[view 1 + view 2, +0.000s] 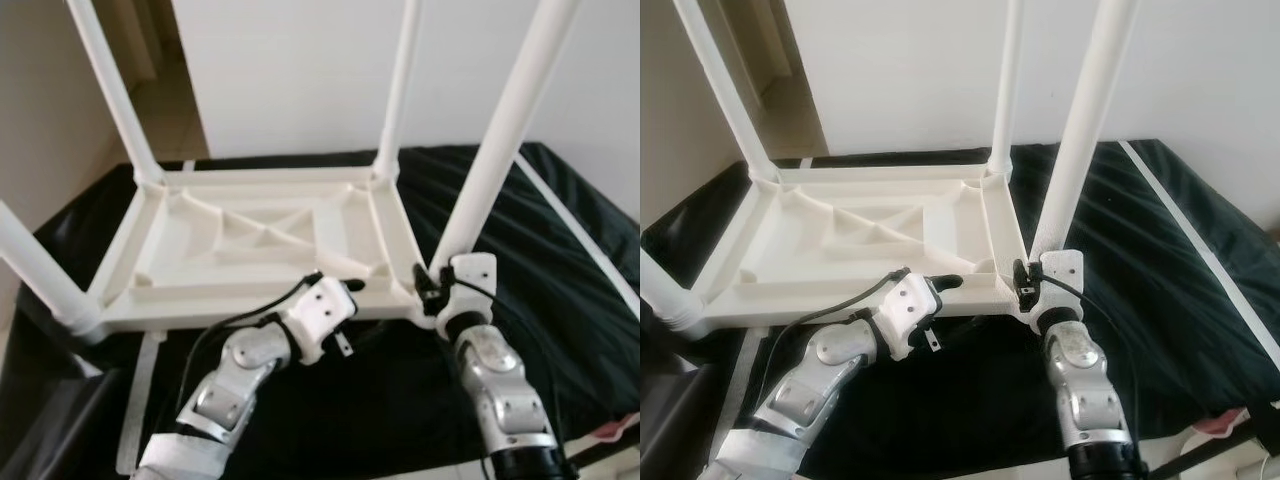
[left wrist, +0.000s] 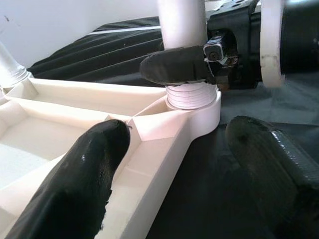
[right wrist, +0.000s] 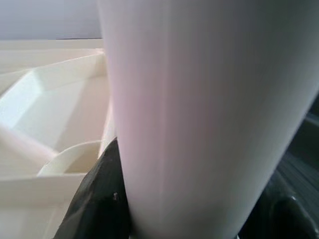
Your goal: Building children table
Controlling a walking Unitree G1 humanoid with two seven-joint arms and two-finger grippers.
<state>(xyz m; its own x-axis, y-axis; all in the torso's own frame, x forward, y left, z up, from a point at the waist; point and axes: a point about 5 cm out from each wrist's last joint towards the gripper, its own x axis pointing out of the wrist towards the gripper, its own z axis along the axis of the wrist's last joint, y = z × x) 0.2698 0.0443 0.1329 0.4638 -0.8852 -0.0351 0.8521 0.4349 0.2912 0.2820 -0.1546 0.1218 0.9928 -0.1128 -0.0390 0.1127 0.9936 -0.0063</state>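
Lying upside down on a black-covered surface, the tabletop (image 1: 260, 240) has four white legs standing up from its corners. The right gripper (image 1: 438, 285) is clamped on the leg (image 1: 495, 150) at the near right corner, just above its threaded socket — the left wrist view shows one finger (image 2: 174, 64) pressed across it. The left gripper (image 1: 340, 290) hovers with fingers apart over the tabletop's near rim, holding nothing. Threads still show at the socket, so that leg looks not fully seated. Turning it off-axis could cross-thread it, and with the rim unheld the whole tabletop could spin or slide instead.
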